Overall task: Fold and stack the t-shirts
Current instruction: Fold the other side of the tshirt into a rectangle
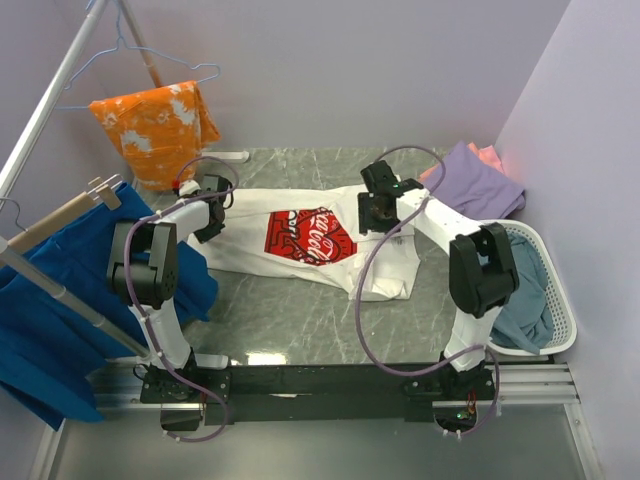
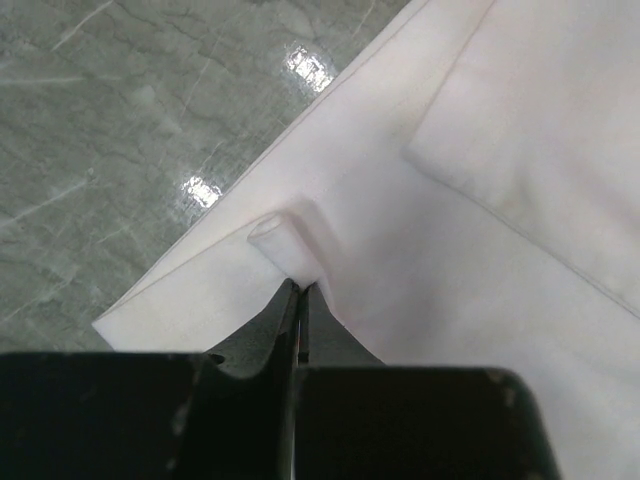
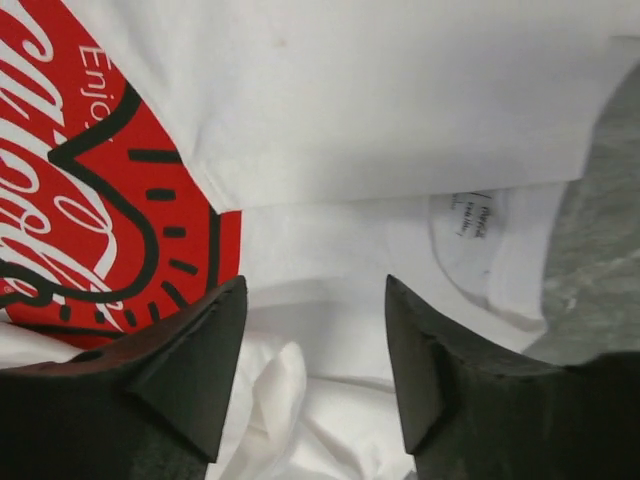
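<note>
- Centre frame, the white t-shirt (image 1: 300, 240) lies partly folded on the table (image 1: 300, 325). I judge the folding begun, not finished.
- My left gripper (image 2: 297, 290) pinches its edge; my right gripper (image 3: 315, 290) hangs open over the collar.
- Upper right, the purple shirt (image 1: 478, 182) and the pink shirt (image 1: 487, 155) wait; the grey-blue shirt (image 1: 525, 300) sits in the basket (image 1: 566, 322).

White t-shirt (image 1: 250, 255) with red-and-white chest print (image 1: 310, 235) laid rumpled and partly folded on the grey table (image 1: 300, 330), purple t-shirt (image 1: 478, 187) and salmon-pink one (image 1: 487, 155) heaped far right, grey-blue one (image 1: 525, 300) piled in the white basket (image 1: 527, 238)
</note>
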